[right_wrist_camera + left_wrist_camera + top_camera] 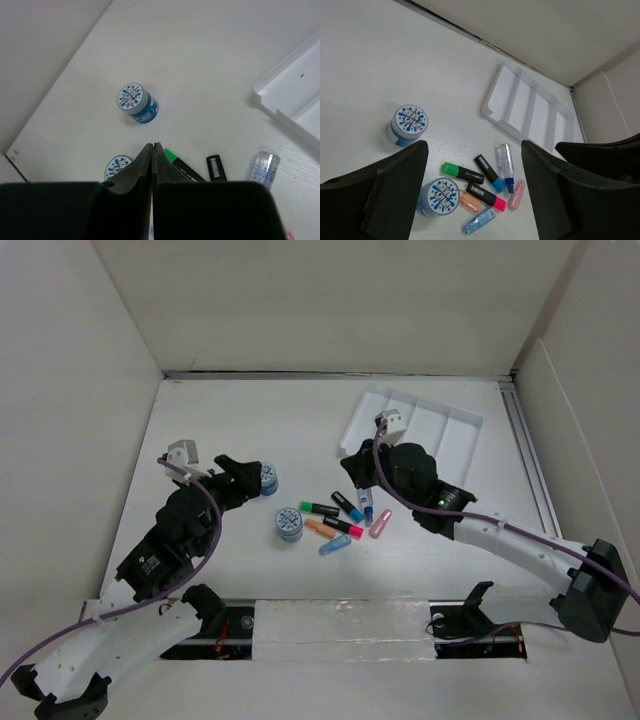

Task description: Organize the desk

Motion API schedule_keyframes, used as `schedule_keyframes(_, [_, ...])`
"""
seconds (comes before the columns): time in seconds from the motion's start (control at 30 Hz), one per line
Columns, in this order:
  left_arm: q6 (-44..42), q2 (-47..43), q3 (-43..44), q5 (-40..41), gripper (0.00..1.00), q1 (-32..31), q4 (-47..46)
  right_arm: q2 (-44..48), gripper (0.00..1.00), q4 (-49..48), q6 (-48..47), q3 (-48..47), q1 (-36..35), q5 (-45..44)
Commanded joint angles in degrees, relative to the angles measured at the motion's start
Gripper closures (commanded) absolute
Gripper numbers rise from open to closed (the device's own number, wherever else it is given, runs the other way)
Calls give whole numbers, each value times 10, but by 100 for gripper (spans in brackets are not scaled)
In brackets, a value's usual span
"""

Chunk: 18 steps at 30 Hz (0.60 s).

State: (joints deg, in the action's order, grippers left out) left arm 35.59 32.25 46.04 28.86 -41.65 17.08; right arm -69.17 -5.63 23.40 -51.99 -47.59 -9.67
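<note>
Sorting seems barely begun: markers (340,517) lie loose on the bench (250,420) under both arms, near-left of the far-right tray (462,425), the left gripper (474,147) spread beside the far tub (268,478), and the right gripper (152,147), pressed together and empty, must open next.

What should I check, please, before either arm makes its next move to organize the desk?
1. Is the left gripper open: ok.
2. Is the right gripper open: not ok, shut, nothing seen in it.
3. Are the tray compartments free: ok, those in view are empty.
4. Is the jar nearest the left gripper upright and standing clear: ok.
5. Are the highlighters spaced for a clean pick: not ok, bunched close together.
</note>
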Motion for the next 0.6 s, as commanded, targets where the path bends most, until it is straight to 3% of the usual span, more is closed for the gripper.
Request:
schedule_keyframes(0.0, [-21,-18,34,44,31,-1,-3,-42,100,-24,-5,-50,2,39])
schedule_keyframes(0.03, [-29,-24,34,46,42,-1,-6,-67,100,-19,-5,-60,-3,41])
schedule_keyframes(0.07, [-44,-46,36,54,59,-1,-13,-93,100,-14,-3,-79,-3,40])
schedule_keyframes(0.1, [-50,-47,36,57,59,-1,-16,-93,100,-14,-3,-80,-3,40])
schedule_keyframes(0.13, [-57,-53,36,57,74,-1,-19,-106,100,-13,-2,-98,-10,39])
schedule_keyframes(0.2, [-58,-71,31,74,84,-1,-24,-146,97,-14,-1,-116,-10,36])
schedule_keyframes(0.27, [-56,-85,24,91,90,-1,-28,-188,66,-11,-1,-148,-10,36])
schedule_keyframes(0.33, [-62,-91,24,99,86,-1,-33,-220,32,-5,-5,-171,-10,48])
schedule_keyframes(0.37, [-67,-98,26,102,79,-1,-35,-237,25,10,-9,-202,-10,49])
schedule_keyframes(0.4, [-73,-100,27,102,71,-1,-41,-271,17,18,-11,-217,-15,49])
schedule_keyframes(0.43, [-83,-105,27,102,53,-1,-45,-290,8,30,-13,-235,-15,48])
schedule_keyframes(0.53, [-103,-117,27,109,33,-1,-53,-358,1,77,-26,-303,-22,50])
schedule_keyframes(0.57, [-111,-119,24,114,32,-1,-56,-375,1,96,-34,-318,-30,51])
